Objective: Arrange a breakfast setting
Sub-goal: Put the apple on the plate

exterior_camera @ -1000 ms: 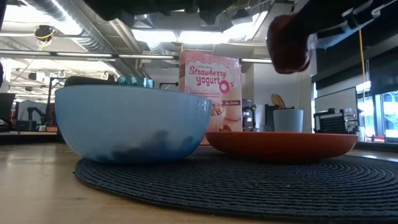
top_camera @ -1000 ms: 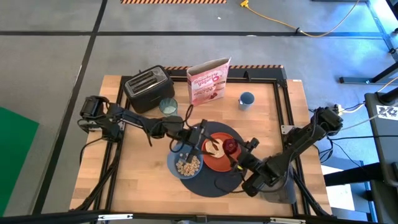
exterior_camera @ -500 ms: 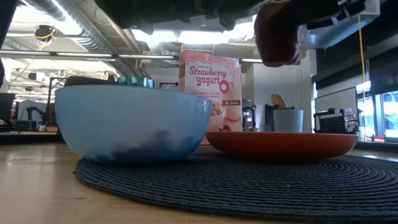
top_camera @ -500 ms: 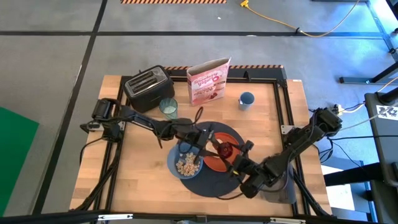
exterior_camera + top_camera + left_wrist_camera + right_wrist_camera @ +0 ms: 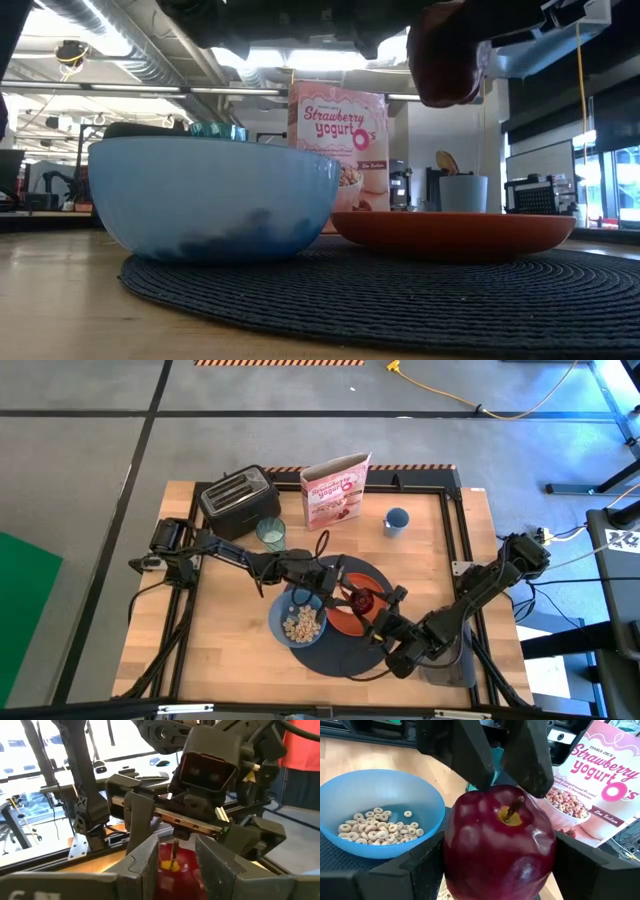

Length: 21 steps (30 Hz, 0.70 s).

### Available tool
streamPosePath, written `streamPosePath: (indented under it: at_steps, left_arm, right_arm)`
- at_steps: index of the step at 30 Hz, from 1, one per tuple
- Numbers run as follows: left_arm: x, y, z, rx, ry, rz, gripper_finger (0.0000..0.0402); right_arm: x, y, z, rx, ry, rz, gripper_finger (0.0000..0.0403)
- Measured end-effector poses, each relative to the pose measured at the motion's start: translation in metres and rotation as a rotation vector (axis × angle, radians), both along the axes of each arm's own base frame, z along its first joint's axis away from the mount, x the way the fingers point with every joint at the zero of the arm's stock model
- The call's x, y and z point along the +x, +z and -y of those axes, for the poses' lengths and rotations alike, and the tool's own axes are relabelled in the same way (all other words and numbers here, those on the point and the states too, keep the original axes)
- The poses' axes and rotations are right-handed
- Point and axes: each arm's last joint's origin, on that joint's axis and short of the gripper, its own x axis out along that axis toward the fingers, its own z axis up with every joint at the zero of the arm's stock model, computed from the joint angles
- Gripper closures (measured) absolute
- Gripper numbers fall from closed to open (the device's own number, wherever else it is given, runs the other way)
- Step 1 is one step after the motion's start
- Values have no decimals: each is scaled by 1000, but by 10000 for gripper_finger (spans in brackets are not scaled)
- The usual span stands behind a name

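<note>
High view: one bowl (image 5: pixel 302 622); one plate (image 5: pixel 348 622); one apple (image 5: pixel 363 600).

Two dark jointed arms (image 5: pixel 230 552), black cables, blocky claws (image 5: pixel 172 857)

**A robotics lab, not a kitchen**

The wooden table (image 5: pixel 230 620) stands on a grey concrete floor (image 5: pixel 90 450), hazard tape (image 5: pixel 280 363) at 12 o'clock and a yellow cable (image 5: pixel 450 395) at 1. Beyond the table run exposed ceiling ducts (image 5: pixel 120 40), desks and large windows (image 5: pixel 615 185)
</note>
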Motion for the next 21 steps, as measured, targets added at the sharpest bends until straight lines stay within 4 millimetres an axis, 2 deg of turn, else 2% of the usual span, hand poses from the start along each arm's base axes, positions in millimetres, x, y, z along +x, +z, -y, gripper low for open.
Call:
streamPosePath:
  at_steps: [9, 21]
  left_arm:
    - [0, 0, -1, 22, 34, 5, 280]
    - [10, -2, 1, 29, 30, -36, 281]
  right_arm:
    - [0, 0, 0, -23, 1, -6, 112]
    - [1, 0, 0, -16, 3, -4, 112]
